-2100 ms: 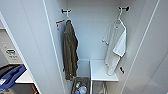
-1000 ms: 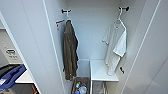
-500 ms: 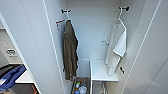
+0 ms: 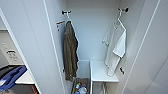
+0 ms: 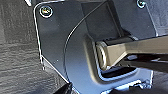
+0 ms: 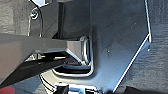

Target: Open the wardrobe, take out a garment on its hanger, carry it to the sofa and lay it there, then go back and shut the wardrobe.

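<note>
1. Fingers: my wrist views show the dark mounting plate and the jointed bar over dark wood-grain floor [image 5: 17, 60]. I cannot tell whether the fingers on either arm are open or closed, and I see nothing held.
2. Nearest in the head view: the wardrobe [image 4: 90, 30] stands open before me, its left door [image 4: 30, 45] swung toward me and its right door [image 4: 152, 50] angled out on the other side. Step one, opening, reads as complete.
3. Low in the interior: a white shelf [image 4: 101, 72] fills the right half, and a crate of small coloured items [image 4: 80, 88] sits on the wardrobe's floor just left of it.
4. Left wall of the interior: a long olive-brown coat [image 4: 70, 55] hangs from a side hook [image 4: 66, 12]. It is not the target.
5. Right wall, further in: the garment [image 4: 115, 47], a white T-shirt, hangs on the hanger [image 4: 120, 21], whose hook sits over the right side hook [image 4: 124, 10]. The hem reaches down to the shelf.
6. Step in hand, by my judgement: taking the garment out on its hanger. Nothing is gripped yet.
7. Requirement for the next move: an arm must rise high into the right side, take the hanger near its neck rather than the thin fabric, lift it clear of the side hook, then withdraw without snagging the right door.
8. Beyond the left door: a blue object [image 4: 11, 77] shows low down; I cannot tell whether it is the sofa.
</note>
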